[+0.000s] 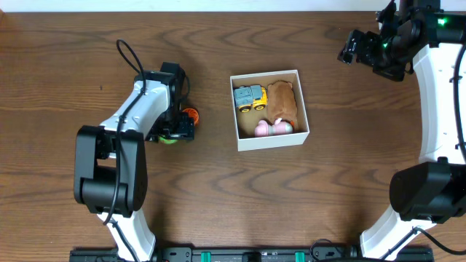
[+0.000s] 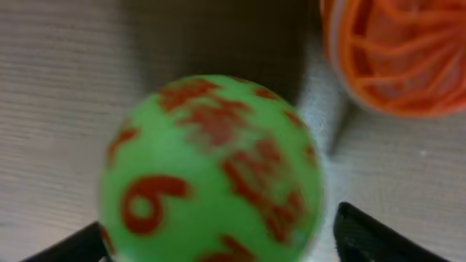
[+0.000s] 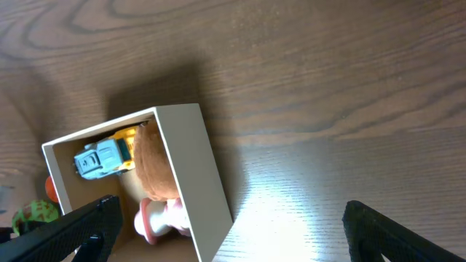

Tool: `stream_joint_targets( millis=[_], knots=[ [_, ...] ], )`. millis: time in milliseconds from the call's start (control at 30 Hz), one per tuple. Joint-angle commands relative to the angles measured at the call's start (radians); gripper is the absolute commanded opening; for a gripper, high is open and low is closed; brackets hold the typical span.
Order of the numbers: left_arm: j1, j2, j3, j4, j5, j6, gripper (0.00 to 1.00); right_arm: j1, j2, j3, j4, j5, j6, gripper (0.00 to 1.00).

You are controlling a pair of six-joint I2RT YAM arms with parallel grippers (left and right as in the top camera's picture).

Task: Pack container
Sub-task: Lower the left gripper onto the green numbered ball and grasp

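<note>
The container (image 1: pixel 273 140) is a shallow white box with a brown inside at the table's middle. It holds a yellow and blue toy truck (image 1: pixel 249 97), a brown plush (image 1: pixel 282 100) and a pink toy (image 1: pixel 271 129). A green ball with red markings (image 1: pixel 168 140) lies left of it, next to an orange ball (image 1: pixel 190 114). My left gripper (image 1: pixel 173 132) is low over the green ball (image 2: pixel 211 171). Its fingers (image 2: pixel 218 236) are open on either side of the ball, with a gap at the right finger. My right gripper (image 1: pixel 352 47) is open and empty at the far right, high above the table.
The orange ball (image 2: pixel 400 51) sits just beyond the green one. The right wrist view shows the container's wall (image 3: pixel 196 167), the truck (image 3: pixel 105 156), the plush (image 3: pixel 156 164) and the pink toy (image 3: pixel 164 218), with bare wood to the right.
</note>
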Motion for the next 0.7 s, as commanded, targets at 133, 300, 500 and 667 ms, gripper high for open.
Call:
stream_joint_targets(
  millis=[133,300,500,667],
  knots=[
    [0.03,0.006,-0.004,0.027,0.009,0.05,0.76,0.006,0.007,-0.006,0.003,0.01,-0.002,0.99],
    [0.037,0.006,-0.004,0.058,0.004,0.109,0.76,0.006,0.007,-0.006,0.002,0.01,-0.002,0.99],
    [0.037,0.006,-0.004,0.143,0.004,0.165,0.76,0.007,0.007,-0.006,-0.002,0.01,-0.002,0.99],
    [0.038,0.006,-0.004,0.185,0.005,0.172,0.73,0.006,0.007,-0.006,-0.005,0.01,-0.002,0.99]
  ],
)
